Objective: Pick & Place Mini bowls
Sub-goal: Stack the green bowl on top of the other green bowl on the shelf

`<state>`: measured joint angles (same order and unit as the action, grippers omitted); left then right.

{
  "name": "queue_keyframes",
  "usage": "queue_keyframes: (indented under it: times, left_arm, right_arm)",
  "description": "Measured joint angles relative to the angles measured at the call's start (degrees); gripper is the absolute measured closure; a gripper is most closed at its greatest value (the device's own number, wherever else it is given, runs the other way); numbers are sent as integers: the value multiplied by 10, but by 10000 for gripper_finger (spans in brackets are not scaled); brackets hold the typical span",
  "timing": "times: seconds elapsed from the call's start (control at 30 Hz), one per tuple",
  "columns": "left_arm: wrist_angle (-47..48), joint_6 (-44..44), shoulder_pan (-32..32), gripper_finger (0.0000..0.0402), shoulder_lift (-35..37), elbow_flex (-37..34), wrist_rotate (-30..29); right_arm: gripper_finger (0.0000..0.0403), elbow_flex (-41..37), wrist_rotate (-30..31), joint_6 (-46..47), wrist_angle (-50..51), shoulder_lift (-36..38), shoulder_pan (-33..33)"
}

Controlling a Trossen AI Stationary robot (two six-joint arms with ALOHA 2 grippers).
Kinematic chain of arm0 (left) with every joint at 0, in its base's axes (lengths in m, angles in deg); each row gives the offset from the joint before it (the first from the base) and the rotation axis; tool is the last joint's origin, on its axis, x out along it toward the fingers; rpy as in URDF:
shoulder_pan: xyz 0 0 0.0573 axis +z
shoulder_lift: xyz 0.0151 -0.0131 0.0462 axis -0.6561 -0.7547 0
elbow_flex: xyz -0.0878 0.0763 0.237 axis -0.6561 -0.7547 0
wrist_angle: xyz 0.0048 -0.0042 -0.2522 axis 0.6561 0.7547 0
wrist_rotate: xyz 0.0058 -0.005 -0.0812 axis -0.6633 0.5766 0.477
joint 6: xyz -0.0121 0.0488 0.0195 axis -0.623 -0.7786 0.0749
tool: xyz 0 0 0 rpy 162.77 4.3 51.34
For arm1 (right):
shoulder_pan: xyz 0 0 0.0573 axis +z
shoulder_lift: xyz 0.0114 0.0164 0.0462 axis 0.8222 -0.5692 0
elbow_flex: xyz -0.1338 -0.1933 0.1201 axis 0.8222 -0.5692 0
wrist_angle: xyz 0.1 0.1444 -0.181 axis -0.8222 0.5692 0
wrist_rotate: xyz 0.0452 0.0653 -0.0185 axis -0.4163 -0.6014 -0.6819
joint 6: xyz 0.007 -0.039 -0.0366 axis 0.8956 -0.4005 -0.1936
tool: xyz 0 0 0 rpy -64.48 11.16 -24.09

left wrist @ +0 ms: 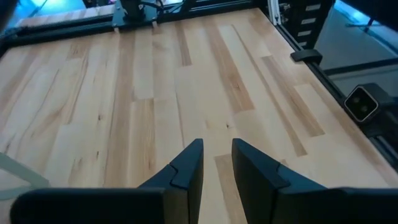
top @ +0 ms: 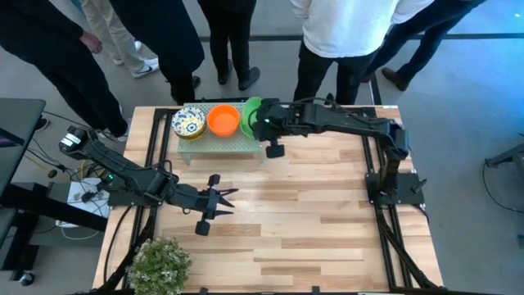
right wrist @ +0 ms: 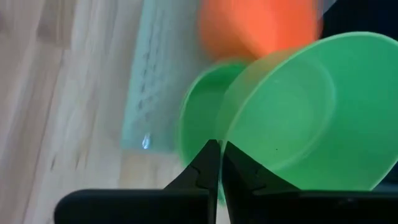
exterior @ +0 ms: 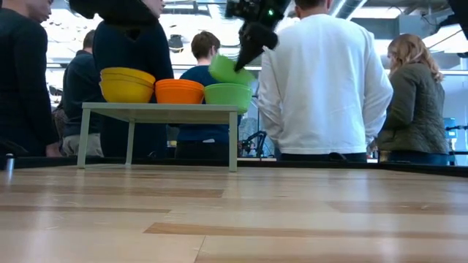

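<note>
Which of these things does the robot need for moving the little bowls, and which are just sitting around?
For the job:
- green bowl pinched by its rim in the right claw, tilted above the shelf
- green bowls, orange bowls and floral bowls stacked on the small shelf

Just around:
- potted plant
- left claw, empty, fingers apart, above bare table
- people behind

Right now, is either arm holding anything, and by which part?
The right gripper pinches a green mini bowl by its rim, lifted and tilted above the green stack on the small rack. The left gripper holds nothing, jaws apart.
</note>
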<state>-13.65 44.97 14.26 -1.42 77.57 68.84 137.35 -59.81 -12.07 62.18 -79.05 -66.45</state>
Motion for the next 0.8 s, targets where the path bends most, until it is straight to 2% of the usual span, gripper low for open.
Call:
queue_keyframes:
  times: [0.2,0.47,0.6,0.8]
  left_arm:
    - [1,17,0,315,0,0,0]
    - [2,17,0,315,0,0,0]
    - [2,17,0,315,0,0,0]
    - [2,17,0,315,0,0,0]
  right_arm:
    - [397,-1,0,0,25,-10,-14]
    - [396,-1,-1,0,8,-11,-18]
    - [395,-1,-37,-14,14,-10,-17]
    - [370,-1,-46,-15,23,-11,-17]
